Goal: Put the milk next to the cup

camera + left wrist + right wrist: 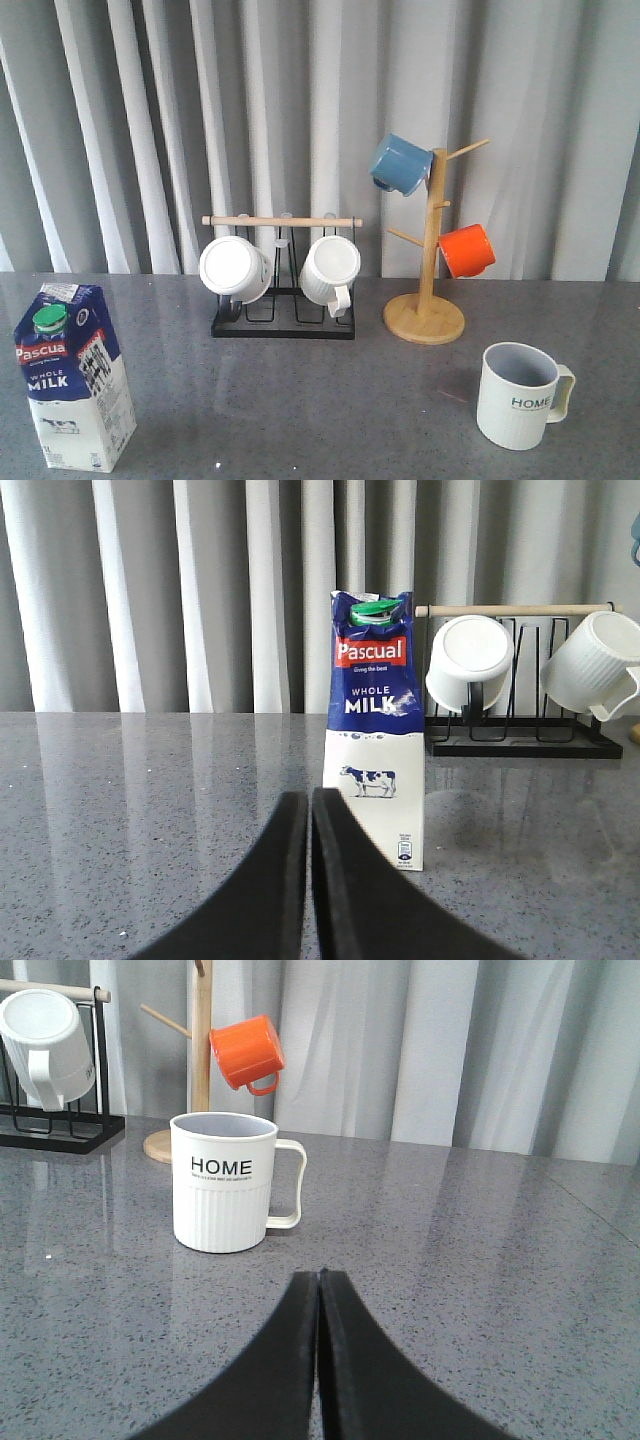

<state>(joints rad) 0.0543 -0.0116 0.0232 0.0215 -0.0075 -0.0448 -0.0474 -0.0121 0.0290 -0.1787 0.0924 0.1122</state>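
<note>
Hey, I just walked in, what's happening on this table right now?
Nothing is being held yet. The milk carton stands upright at the table's front left, and the HOME mug stands far off at the front right, so they are not side by side. The left gripper is shut and empty, facing the carton; the right gripper is shut and empty, facing the mug. Behind them, two white mugs hang on a black rack, and blue and orange mugs on a wooden tree.

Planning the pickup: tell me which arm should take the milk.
Left. The milk stands on the table's left side, directly ahead of the left end effector, which is shut and empty. The right end effector faces the cup instead.
</note>
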